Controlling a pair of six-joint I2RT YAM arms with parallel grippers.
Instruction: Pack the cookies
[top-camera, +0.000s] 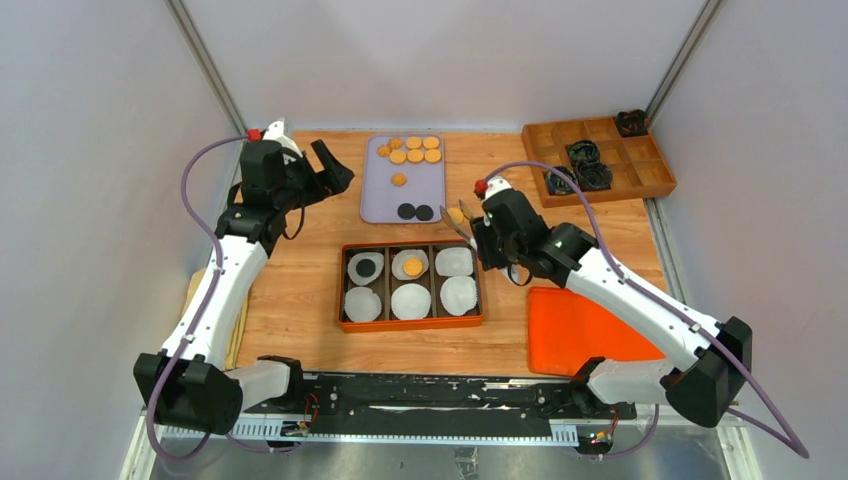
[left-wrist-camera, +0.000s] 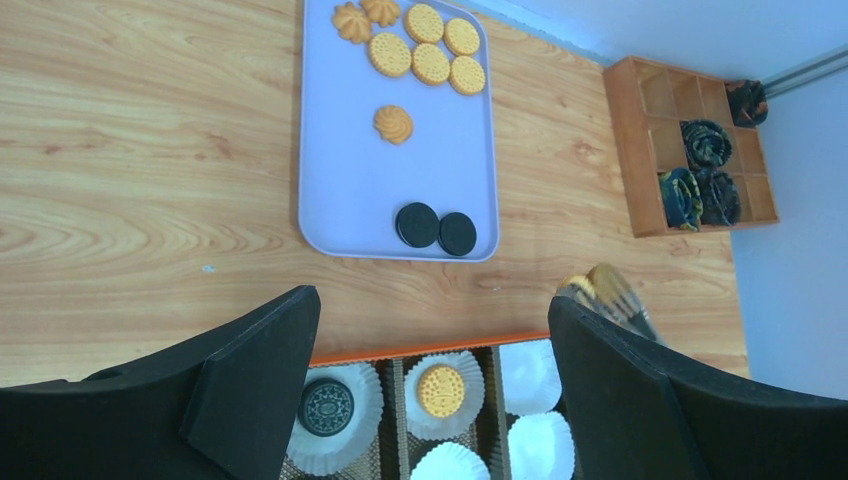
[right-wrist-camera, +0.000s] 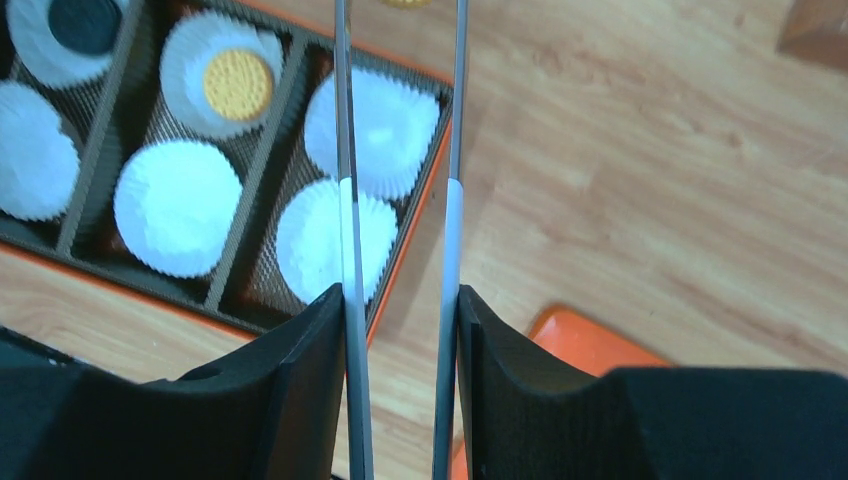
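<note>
Right now the right claw (right-wrist-camera: 400, 300) is clamped on tongs (right-wrist-camera: 345, 150) that pinch 1 cookie (top-camera: 456, 214) near the box (top-camera: 410, 324) (2 more lie inside). The left claw (left-wrist-camera: 430, 310) gapes empty near the tray (top-camera: 375, 200) of cookies (top-camera: 413, 150).

Left claw (left-wrist-camera: 430, 308) agape, right claw (right-wrist-camera: 401, 300) clamping tongs (right-wrist-camera: 346, 200)

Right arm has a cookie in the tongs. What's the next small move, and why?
Probably draw the right gripper a little toward the box, so the cookie in the tongs hangs over the far right liner. The cookie sits just beyond the box's far edge, and that liner is empty.
</note>
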